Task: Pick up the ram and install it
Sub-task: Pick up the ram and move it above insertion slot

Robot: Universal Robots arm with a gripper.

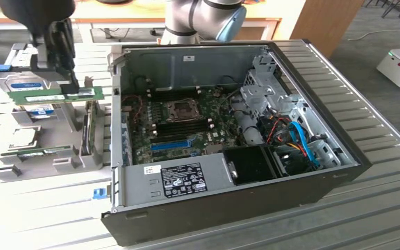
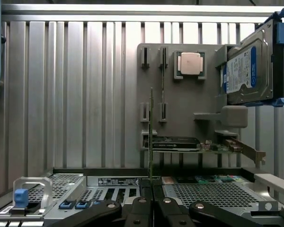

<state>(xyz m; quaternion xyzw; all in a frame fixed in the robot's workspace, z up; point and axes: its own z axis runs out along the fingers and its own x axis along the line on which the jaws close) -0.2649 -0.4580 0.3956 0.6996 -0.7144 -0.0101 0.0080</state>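
The table is ribbed matt metal; the ram is green circuit board.

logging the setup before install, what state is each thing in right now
gripper, shut on the ram
ram, held, lifted above the rack
second stick, set on edge in rack slots
hard drive, standing on edge in rack
computer case, open, motherboard exposed
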